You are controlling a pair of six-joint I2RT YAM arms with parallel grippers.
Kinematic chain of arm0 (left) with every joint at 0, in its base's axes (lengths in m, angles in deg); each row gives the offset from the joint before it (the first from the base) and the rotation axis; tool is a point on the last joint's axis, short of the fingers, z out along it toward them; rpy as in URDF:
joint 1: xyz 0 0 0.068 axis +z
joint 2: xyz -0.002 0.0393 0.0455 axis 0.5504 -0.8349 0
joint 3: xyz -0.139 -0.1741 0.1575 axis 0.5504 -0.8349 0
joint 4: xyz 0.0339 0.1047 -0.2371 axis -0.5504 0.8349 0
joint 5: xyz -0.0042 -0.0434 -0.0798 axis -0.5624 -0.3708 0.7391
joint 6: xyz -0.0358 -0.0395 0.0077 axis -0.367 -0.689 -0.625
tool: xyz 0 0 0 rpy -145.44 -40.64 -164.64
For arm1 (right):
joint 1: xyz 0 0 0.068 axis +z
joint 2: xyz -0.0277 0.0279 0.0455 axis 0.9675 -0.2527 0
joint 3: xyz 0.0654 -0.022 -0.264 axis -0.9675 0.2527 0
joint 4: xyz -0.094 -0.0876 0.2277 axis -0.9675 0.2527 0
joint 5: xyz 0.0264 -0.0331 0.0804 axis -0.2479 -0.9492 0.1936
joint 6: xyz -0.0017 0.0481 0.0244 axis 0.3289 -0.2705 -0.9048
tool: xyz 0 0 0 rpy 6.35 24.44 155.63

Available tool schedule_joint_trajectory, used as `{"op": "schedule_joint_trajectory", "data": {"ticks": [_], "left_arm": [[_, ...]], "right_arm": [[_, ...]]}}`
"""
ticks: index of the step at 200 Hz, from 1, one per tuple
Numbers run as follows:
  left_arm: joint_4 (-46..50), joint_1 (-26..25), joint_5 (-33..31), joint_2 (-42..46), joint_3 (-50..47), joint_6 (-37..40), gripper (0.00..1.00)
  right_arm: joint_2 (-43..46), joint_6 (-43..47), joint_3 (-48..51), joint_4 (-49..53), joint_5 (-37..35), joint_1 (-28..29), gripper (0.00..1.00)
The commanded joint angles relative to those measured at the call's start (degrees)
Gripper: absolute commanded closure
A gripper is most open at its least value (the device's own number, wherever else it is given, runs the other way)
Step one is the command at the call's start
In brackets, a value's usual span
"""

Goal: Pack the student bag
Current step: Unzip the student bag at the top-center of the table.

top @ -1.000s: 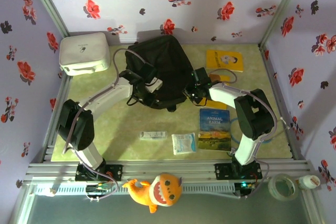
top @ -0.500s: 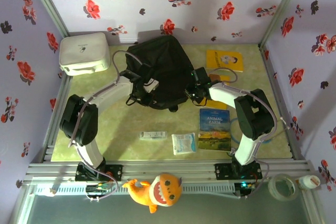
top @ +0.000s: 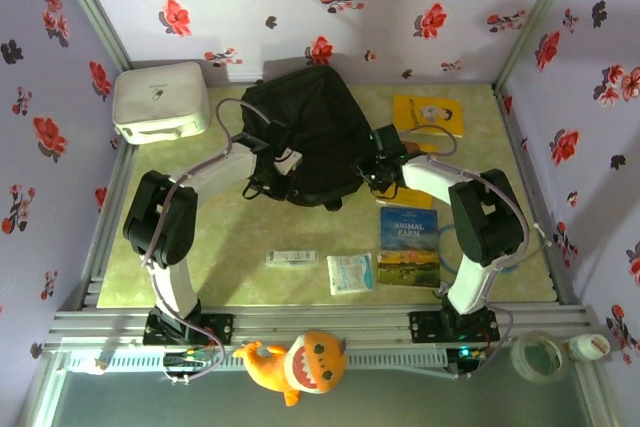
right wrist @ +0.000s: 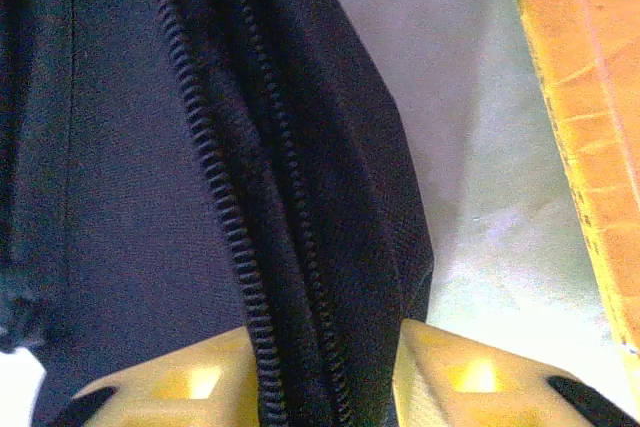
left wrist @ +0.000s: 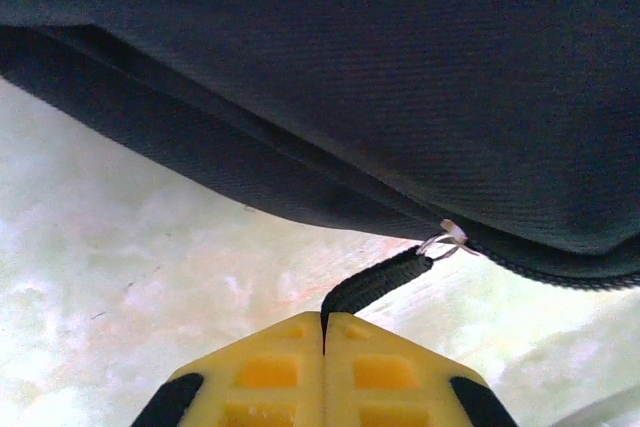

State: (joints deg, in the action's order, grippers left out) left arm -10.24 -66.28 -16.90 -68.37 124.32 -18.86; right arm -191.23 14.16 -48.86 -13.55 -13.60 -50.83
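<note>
Nearest, just beyond the table's front rail: an orange plush toy with a toothy grin [top: 300, 365]. On the pale green tabletop [top: 230, 247], in a near row: a small white oblong carton [top: 292, 258], a pale soft plastic packet [top: 350, 273] and a blue-and-yellow paperback book [top: 408, 245]. All outside the bag, none packed yet.

Further in, mid-table: the large black fabric backpack [top: 305, 122], lying flat, rounded top toward the front rail, both arms at its near edge. On its left side, the left gripper [left wrist: 323, 332], clamped tight on a black woven zipper pull [left wrist: 375, 282], pads meeting with the strap end nipped between them. Strap running up to a small metal ring [left wrist: 445, 239] at the bag's seam. On the right side, the right gripper [right wrist: 325, 377], yellow fingers standing apart astride a fold of black cloth carrying the zipper teeth [right wrist: 215, 197]. Gap filled with cloth, so cannot tell whether pinching or merely straddling.

Likely step: unzipping the main compartment. To do it well:
- Pull the tab along the line of the teeth, low and steady, to avoid losing the strap from the pads.
- Brace the opposite edge firmly with the right fingers to stop the soft bag dragging across the table.
- Watch for cloth bunching ahead of the slider.

Farthest: a yellow illustrated book [top: 428, 114] right of the bag, and a white rounded-corner case [top: 160, 99] in the far left corner.
</note>
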Motion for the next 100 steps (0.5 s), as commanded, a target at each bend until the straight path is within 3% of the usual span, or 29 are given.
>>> {"op": "schedule_joint_trajectory", "data": {"ticks": [1, 19, 44, 100], "left_arm": [[-1.7, -1.8, 6.0, 0.7, 2.8, -1.4, 1.0], [-2.9, -2.6, 9.7, 0.9, 3.6, -2.4, 1.0], [-4.6, -3.4, 12.7, 0.8, 4.0, -3.7, 1.0], [-5.8, -4.8, 14.2, 0.7, 4.0, -4.5, 1.0]], "right_arm": [[4.0, -4.1, 1.9, -0.1, 3.5, -0.2, 0.48], [6.7, -8.6, 4.5, -0.7, 5.3, 0.5, 0.37], [9.9, -12.8, 7.5, -2.7, 6.8, 1.8, 0.31], [7.4, -17.7, 8.2, -4.7, 9.3, 3.6, 0.34]]}}
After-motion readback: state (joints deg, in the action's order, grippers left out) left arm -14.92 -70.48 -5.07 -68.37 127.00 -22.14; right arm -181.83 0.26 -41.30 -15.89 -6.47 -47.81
